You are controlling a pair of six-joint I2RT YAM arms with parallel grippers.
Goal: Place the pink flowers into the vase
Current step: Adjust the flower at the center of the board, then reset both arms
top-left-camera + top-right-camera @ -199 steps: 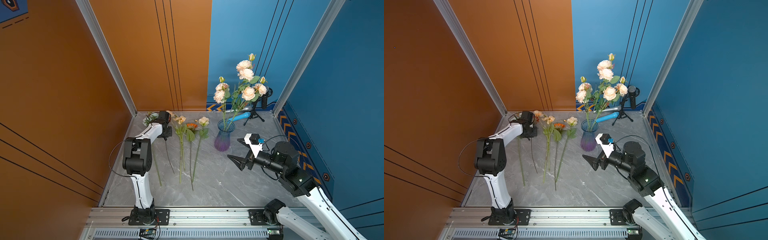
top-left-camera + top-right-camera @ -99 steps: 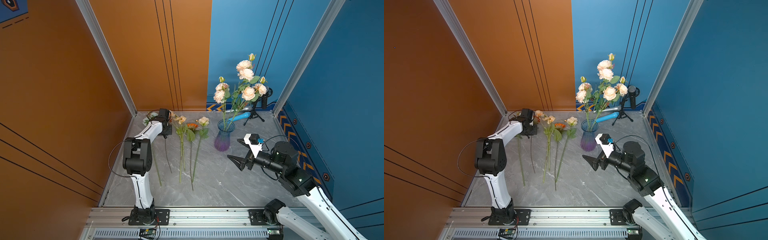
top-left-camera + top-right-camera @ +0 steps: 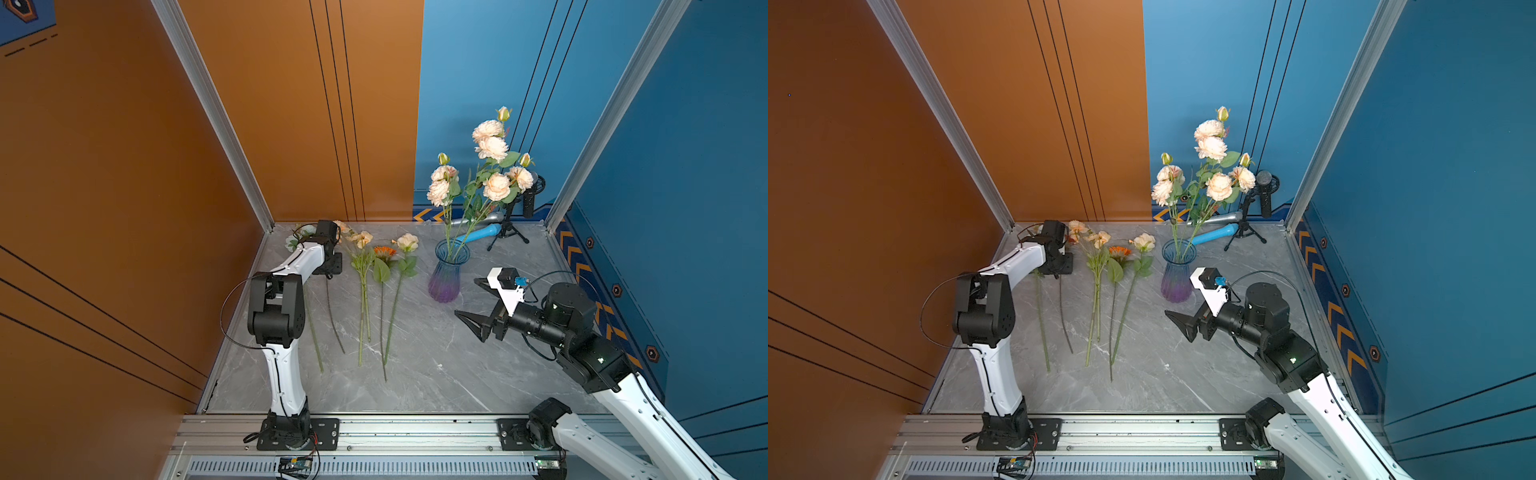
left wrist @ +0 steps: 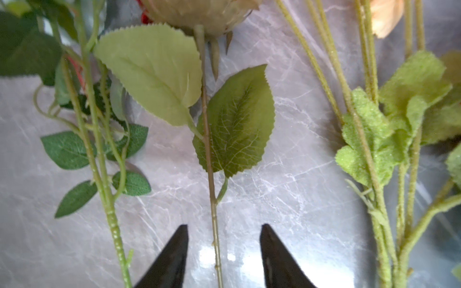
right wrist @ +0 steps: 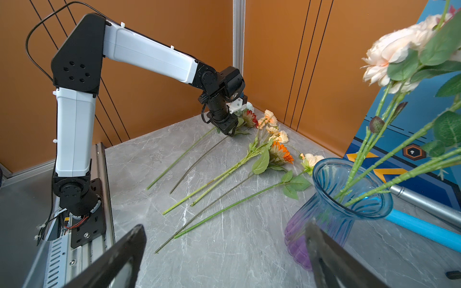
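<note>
Standing in the ribbed blue-purple glass vase (image 3: pixel 445 279) at the rear of the worktop (image 3: pixel 436 370), all three pink flowers (image 3: pixel 496 186) look placed, but several others still lie loose on the worktop; my left fingers (image 4: pixel 172 256) straddle a loose leafy stem (image 4: pixel 212 199) ungripped, and my right fingers (image 5: pixel 119 254) gape empty beside the vase.

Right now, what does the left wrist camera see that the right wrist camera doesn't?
Only the left wrist: the left fingers apart, either side of a thin stem, and toothed leaves up close. Only the right wrist: the vase holding pink flowers, the left arm, the right fingers. Both: the grey table and loose flowers lying on it.
</note>
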